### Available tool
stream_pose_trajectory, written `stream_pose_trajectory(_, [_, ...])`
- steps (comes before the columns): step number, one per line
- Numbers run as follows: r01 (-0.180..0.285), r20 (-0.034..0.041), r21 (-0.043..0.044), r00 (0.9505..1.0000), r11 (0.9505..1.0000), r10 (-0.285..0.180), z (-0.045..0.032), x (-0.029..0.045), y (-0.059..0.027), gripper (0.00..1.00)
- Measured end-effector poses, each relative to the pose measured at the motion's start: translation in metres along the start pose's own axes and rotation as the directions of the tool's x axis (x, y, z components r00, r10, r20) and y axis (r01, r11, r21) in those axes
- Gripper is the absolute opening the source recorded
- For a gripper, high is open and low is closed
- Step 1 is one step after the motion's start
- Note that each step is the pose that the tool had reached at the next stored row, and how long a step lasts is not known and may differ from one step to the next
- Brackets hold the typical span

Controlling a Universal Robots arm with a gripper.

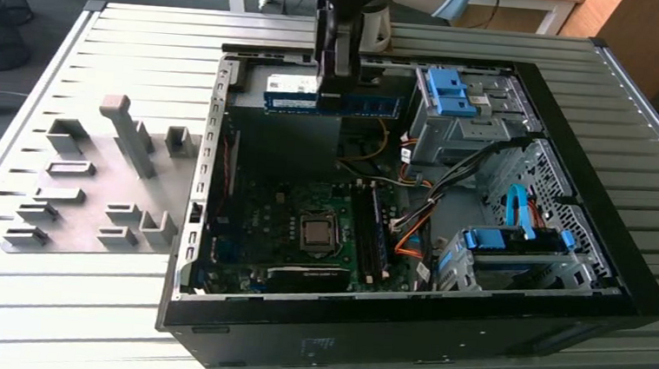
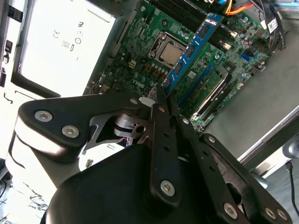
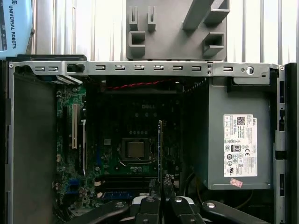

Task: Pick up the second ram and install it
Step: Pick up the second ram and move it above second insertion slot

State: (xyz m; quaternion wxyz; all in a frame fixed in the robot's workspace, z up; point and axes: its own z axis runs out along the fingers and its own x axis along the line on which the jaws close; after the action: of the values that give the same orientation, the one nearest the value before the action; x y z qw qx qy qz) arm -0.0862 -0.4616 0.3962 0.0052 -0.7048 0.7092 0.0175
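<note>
- On the slatted table (image 1: 66, 305): an open computer case (image 1: 412, 338), the open side turned up.
- On the floor of the case: a green motherboard (image 1: 263, 232), with the processor socket (image 1: 318, 232) about in its middle.
- Just beside the socket, toward the exterior view's right: a dark stick (image 1: 370, 231) standing in its slot, seen edge-on.
- By the case wall on the exterior view's right: drive cages with blue latches (image 1: 500, 240).
- On the table beside the case, toward the exterior view's left edge: grey holder blocks (image 1: 85, 193).
- Over the far part of the case: the gripper (image 1: 333, 91), reaching down from above, jaws closed on the second ram (image 1: 372, 106).
- Held level in the air, above the motherboard and apart from it.
- In the second wrist view: the same blue stick (image 2: 191, 49) pinched by the gripper (image 2: 162, 93), with the motherboard behind.
</note>
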Motion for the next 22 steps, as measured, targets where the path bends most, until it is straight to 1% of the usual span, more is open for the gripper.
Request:
stream_pose_trajectory(7, [0.000,0.0000,0.0000,1.0000,1.0000,0.000,0.0000,0.0000,-0.0004,0.14])
stream_pose_trajectory(9, [0.000,-0.0001,-0.0001,1.0000,1.0000,0.000,-0.0001,-0.0001,-0.0022,0.14])
stream_pose_trajectory(14, [0.000,0.0000,0.0000,1.0000,1.0000,0.000,-0.0002,-0.0001,-0.0117,0.14])
stream_pose_trajectory(20, [0.000,-0.0001,0.0000,1.0000,1.0000,0.000,-0.0005,-0.0002,-0.0262,0.14])
stream_pose_trajectory(22, [0.000,-0.0001,-0.0001,1.0000,1.0000,0.000,-0.0005,-0.0002,-0.0285,0.14])
